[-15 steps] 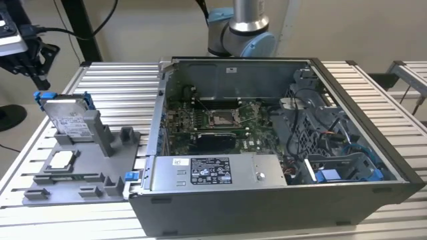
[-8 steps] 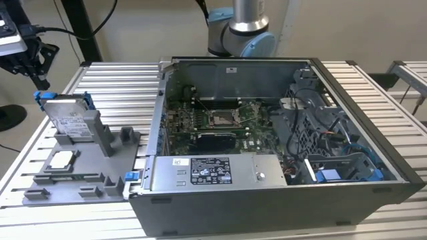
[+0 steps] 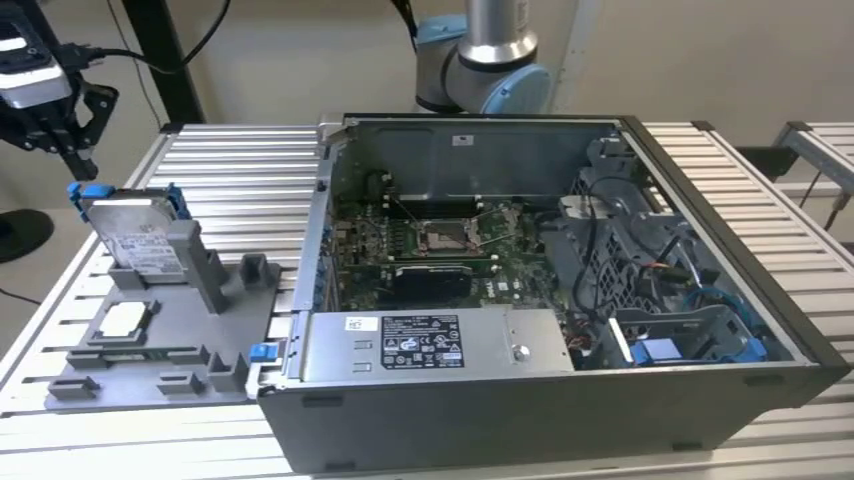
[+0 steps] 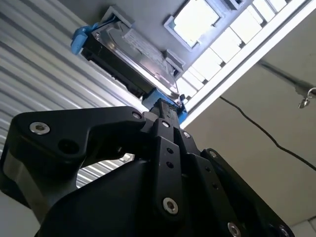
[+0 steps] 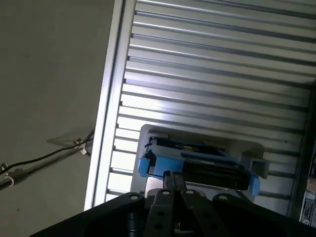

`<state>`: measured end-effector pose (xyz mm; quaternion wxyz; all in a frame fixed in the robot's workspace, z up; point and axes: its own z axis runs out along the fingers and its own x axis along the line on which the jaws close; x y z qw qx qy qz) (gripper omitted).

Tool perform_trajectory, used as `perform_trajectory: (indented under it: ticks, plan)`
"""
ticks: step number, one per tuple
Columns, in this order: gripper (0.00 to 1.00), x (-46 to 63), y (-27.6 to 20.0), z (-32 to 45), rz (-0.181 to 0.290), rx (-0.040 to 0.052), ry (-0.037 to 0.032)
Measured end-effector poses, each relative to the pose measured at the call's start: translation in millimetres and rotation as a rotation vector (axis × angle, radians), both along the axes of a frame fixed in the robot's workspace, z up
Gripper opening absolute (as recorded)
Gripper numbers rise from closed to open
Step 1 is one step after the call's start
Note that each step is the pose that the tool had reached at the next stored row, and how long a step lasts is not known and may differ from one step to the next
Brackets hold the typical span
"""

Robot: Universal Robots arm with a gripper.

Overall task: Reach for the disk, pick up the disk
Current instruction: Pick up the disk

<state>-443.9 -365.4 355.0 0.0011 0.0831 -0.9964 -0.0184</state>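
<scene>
Computer case (image 3: 534,400), lid off, stands nearest in the exterior view; toward that view's left the disk (image 3: 134,235) stands on edge in a grey fixture (image 3: 160,350), the gripper (image 3: 83,165) hovering just above its upper blue corner, apart from it. In the second wrist view the jaws are pressed together on nothing, aimed at the disk's (image 4: 133,49) blue-framed end. In the first wrist view the gripper (image 5: 173,175) overlies the disk's (image 5: 197,160) top edge. Risk: descending closed, it would probably strike that edge and tip the disk.
</scene>
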Motion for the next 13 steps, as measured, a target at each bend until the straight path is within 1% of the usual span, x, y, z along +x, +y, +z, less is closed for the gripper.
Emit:
perform_trajectory:
  ticks: [13]
  plan:
    - [0.00, 0.0, 0.0, 0.0, 0.232, -0.0018, -0.0007]
